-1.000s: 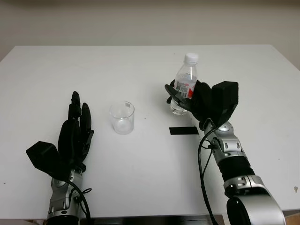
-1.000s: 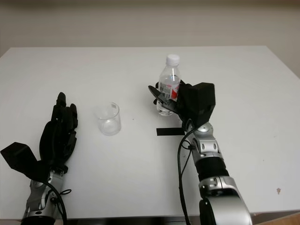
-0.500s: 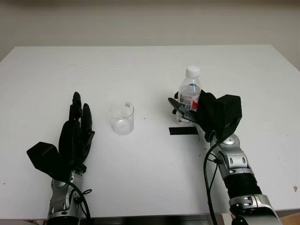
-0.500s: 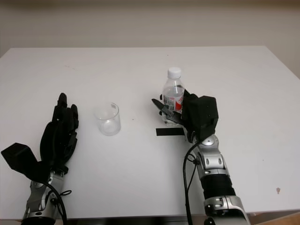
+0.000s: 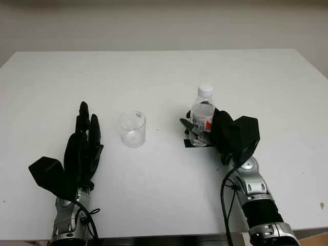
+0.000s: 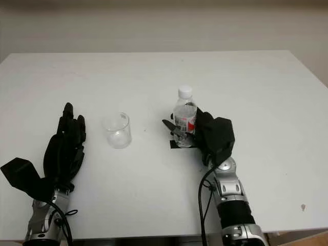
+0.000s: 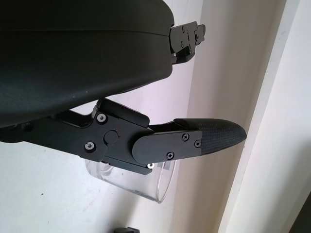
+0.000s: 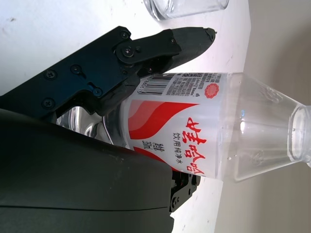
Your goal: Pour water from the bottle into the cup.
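A clear plastic water bottle (image 5: 203, 111) with a red-and-white label and a white cap (image 5: 205, 90) stands upright right of the table's middle. My right hand (image 5: 198, 131) is shut around its lower body, fingers wrapped over the label (image 8: 181, 137). The bottle's base is at a black tape strip (image 5: 188, 144); whether it touches the table is hidden by the fingers. An empty clear glass cup (image 5: 132, 129) stands to the bottle's left, about a hand's width away. My left hand (image 5: 84, 139) is open, left of the cup and nearer the front edge; the cup (image 7: 156, 184) lies just beyond one of its fingers (image 7: 204, 138).
The white table (image 5: 154, 77) stretches wide behind the cup and bottle, up to a pale wall at its far edge. A small dark speck (image 5: 322, 206) marks the table near the front right corner.
My right hand has drawn the bottle toward the front edge and slightly left, down onto the black tape strip. The cup and the left hand have stayed put.
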### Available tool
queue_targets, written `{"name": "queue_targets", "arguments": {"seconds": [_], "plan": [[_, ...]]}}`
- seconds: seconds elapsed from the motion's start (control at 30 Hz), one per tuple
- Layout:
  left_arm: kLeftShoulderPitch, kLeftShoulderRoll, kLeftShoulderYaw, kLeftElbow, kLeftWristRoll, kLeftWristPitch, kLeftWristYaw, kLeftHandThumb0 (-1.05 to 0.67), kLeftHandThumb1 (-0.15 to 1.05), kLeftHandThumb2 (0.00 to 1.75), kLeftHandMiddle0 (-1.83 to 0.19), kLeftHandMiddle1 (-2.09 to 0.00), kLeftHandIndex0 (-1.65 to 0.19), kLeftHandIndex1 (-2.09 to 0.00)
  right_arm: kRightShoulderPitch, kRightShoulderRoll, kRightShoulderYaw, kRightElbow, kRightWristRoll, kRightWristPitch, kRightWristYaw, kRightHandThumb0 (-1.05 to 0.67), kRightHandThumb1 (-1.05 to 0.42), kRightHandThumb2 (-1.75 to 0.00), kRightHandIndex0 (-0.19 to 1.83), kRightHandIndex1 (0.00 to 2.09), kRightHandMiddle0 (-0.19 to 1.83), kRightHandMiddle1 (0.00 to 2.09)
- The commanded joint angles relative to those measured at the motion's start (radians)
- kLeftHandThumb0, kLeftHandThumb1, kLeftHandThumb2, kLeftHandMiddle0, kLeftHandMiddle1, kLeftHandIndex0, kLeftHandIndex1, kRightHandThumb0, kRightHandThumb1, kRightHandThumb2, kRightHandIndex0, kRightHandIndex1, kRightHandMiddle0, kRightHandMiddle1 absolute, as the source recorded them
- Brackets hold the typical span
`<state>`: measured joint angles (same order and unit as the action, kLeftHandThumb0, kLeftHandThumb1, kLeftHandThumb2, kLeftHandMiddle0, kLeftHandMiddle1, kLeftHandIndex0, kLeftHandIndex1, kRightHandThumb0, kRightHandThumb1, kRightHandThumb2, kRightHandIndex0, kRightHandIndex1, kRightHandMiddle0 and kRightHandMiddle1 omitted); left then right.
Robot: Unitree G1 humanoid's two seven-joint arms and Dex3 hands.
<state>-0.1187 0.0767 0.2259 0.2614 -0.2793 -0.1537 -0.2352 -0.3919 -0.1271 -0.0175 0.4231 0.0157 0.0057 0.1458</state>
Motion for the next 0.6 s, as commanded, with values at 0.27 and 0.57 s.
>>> {"name": "queue_targets", "arguments": {"seconds": [0.27,0.57], "plan": [[0.054,0.003,0.008,0.015,-0.007,0.033,-0.001,-0.76,1.05,0.47,0.19,-0.05,0.19,-0.05,0.019,0.037,0.004,0.001,0.013,0.015,-0.004,-0.48,-1.05,-0.51,1.4,2.09,0.96,2.09],[0.055,0.011,0.024,-0.003,-0.042,0.073,-0.02,-0.77,1.05,0.46,0.18,-0.06,0.18,-0.05,0.024,0.033,0.016,0.051,0.004,-0.081,0.028,-0.53,-1.05,-0.36,0.58,2.09,0.41,2.09]]}}
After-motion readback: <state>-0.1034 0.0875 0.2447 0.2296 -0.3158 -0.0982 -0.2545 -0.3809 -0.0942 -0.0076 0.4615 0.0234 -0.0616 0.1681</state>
